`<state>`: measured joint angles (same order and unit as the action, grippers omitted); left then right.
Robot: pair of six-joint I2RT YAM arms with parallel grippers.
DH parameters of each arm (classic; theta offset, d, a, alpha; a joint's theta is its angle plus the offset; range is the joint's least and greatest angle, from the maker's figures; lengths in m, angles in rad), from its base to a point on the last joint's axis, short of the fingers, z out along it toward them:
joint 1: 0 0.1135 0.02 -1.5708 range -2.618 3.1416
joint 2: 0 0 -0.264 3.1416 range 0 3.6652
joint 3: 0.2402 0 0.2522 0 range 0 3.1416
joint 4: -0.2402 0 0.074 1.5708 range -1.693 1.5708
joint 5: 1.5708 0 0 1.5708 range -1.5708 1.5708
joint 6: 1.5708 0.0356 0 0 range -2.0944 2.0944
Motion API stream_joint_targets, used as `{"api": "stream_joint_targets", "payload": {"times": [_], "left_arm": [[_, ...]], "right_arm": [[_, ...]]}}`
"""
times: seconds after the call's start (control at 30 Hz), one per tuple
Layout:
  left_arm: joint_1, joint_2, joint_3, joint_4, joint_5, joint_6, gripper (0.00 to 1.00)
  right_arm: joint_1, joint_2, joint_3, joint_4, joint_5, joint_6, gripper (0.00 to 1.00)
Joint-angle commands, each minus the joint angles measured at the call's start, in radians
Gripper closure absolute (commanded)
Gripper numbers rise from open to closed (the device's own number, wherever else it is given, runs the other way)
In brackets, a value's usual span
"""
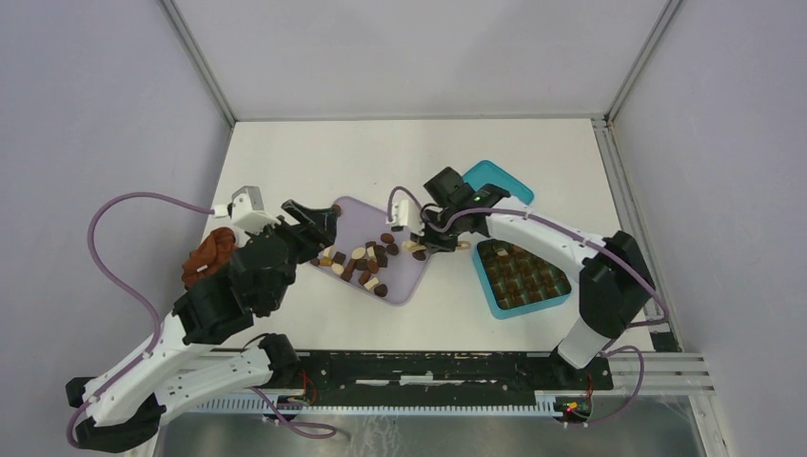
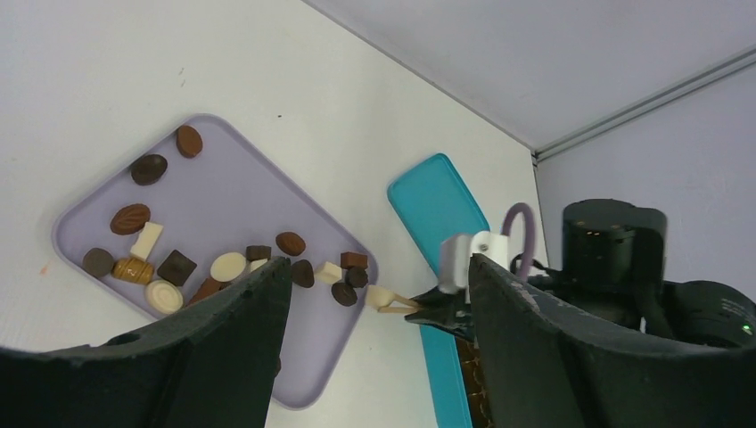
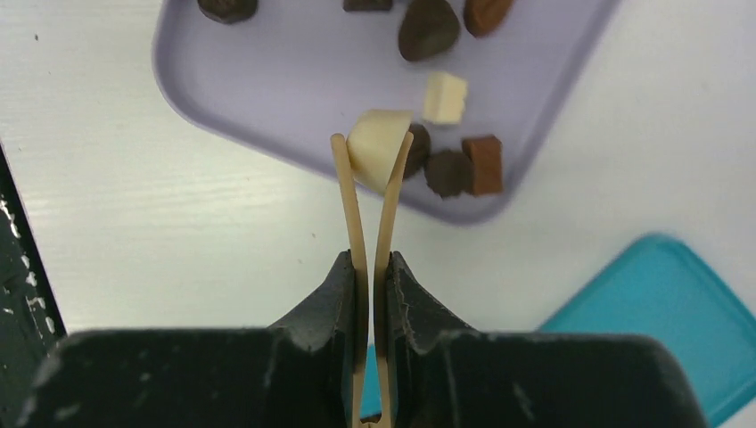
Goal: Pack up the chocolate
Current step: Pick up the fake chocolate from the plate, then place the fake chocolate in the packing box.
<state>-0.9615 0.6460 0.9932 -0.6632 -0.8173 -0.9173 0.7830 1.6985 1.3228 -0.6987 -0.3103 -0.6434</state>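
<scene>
Over the right edge of the lavender tray (image 3: 267, 98), right gripper (image 3: 370, 267) squeezes wooden tweezers (image 3: 370, 205) that pinch a cream chocolate (image 3: 379, 147). Left gripper (image 1: 322, 224) hangs wide, empty. Judgement: hold squeeze steady, carry level to a free teal box (image 1: 487, 295) cell, then lower before easing.

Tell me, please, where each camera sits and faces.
Top external: above and behind, looking down on the lavender tray and teal box; left arm and right arm show.
Left wrist: looks across the tray toward the right arm; open left claw frames it.
Right wrist: looks down past the right claw, shut on tongs pinching a cream chocolate.
Shared: both wrist views show that chocolate and teal lid.
</scene>
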Motion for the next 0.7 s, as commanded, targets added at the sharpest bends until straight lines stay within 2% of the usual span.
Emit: {"api": "stream_joint_targets", "payload": {"times": [0.0, 0.3, 0.53, 0.67], "left_arm": [[-0.001, 0.018, -0.009, 0.075, 0.001, -0.019, 0.22], [-0.001, 0.070, -0.010, 0.116, 0.020, 0.005, 0.21], [-0.001, 0.112, 0.011, 0.127, 0.036, 0.036, 0.21], [-0.002, 0.117, 0.010, 0.133, 0.041, 0.041, 0.21]], "right_arm": [[-0.122, -0.145, -0.053, -0.028, -0.054, 0.006, 0.89], [-0.466, -0.346, -0.199, -0.125, -0.068, -0.043, 0.88], [-0.744, -0.401, -0.236, -0.252, -0.038, -0.192, 0.88], [-0.864, -0.396, -0.254, -0.292, 0.002, -0.276, 0.88]]}}
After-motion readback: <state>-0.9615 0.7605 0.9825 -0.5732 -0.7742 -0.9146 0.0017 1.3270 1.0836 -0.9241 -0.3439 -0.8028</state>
